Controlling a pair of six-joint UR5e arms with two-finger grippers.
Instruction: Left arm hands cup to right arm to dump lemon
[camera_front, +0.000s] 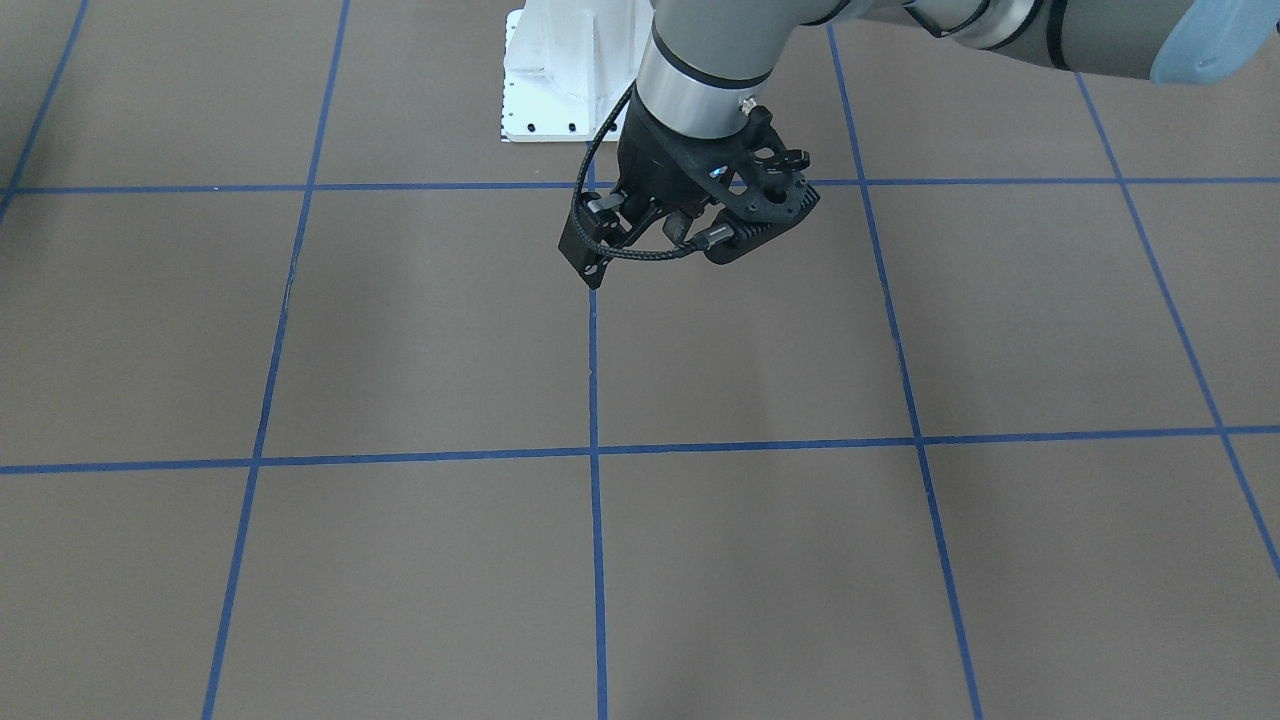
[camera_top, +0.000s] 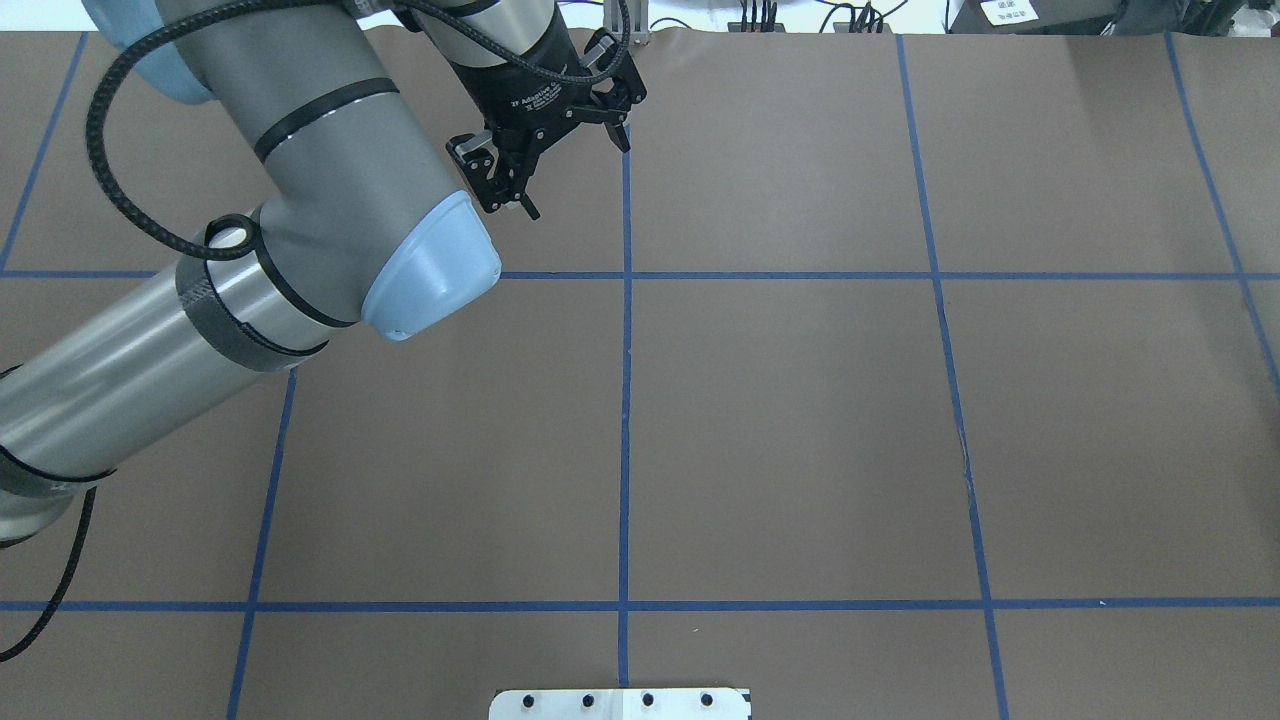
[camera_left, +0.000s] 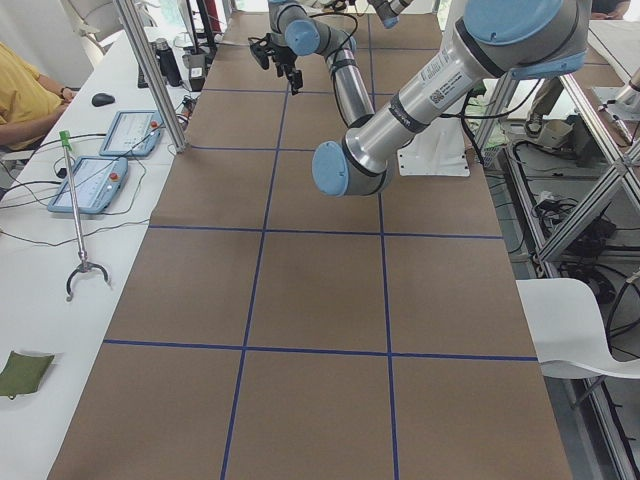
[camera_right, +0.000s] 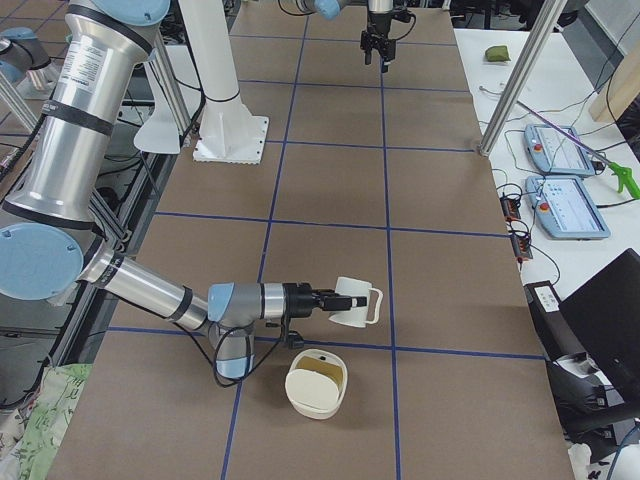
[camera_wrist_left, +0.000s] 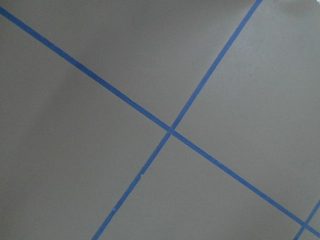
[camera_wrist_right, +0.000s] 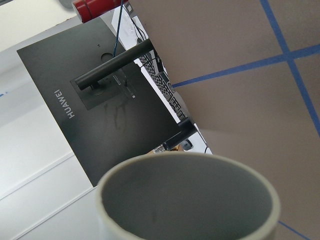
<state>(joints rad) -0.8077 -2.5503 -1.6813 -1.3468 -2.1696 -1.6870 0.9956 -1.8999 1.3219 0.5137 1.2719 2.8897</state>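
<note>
Cup (camera_right: 352, 300): held sideways at right gripper (camera_right: 328, 298), just beside white bowl (camera_right: 315, 385), presumably for dumping; bare-looking grey inside. No lemon made out. Right gripper: closed on cup. Left gripper (camera_top: 562, 160): spread, empty, well apart at far end.

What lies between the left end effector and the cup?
In the exterior right view, only bare table with blue tape lines separates left end effector and cup.

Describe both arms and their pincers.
Both arms are grey metal tubes with pale blue joint caps. The left arm carries a looping black braided cable; the left pincer is black with white lettering and a latticed bracket. The right arm ends in a black wrist and the black right pincer.
</note>
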